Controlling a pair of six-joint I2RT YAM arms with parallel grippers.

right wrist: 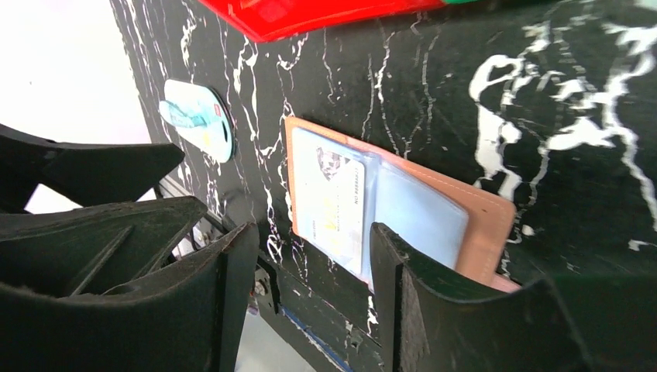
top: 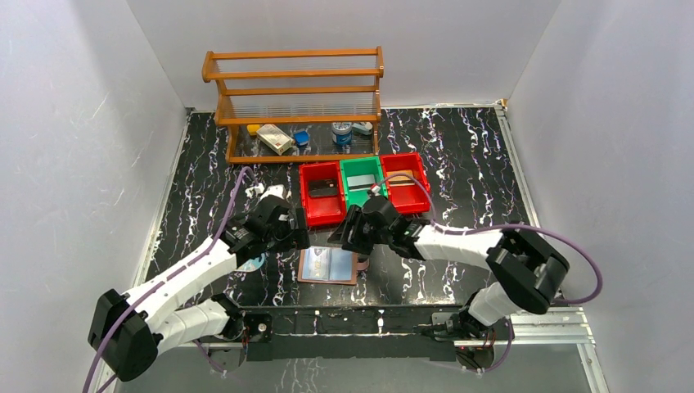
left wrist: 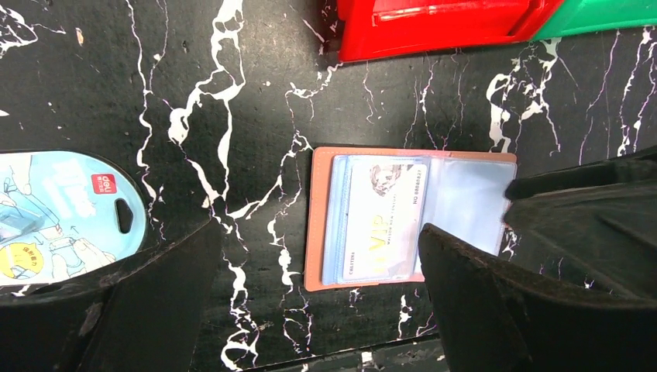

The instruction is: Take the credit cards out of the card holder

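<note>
The card holder [top: 328,266] lies open and flat on the black marbled table near the front edge. It also shows in the left wrist view [left wrist: 321,225] and the right wrist view [right wrist: 488,221]. A pale blue credit card [left wrist: 385,221] sits in its left clear pocket, also seen in the right wrist view [right wrist: 329,198]. The orange-and-blue card is not in view. My left gripper [left wrist: 318,310] is open and empty above the holder's left edge. My right gripper [right wrist: 310,302] is open and empty above the holder's right side.
A blue oval packet [left wrist: 62,217] lies left of the holder. Two red bins [top: 321,194] [top: 406,182] and a green bin [top: 362,182] stand behind it. A wooden rack [top: 295,102] with small items is at the back.
</note>
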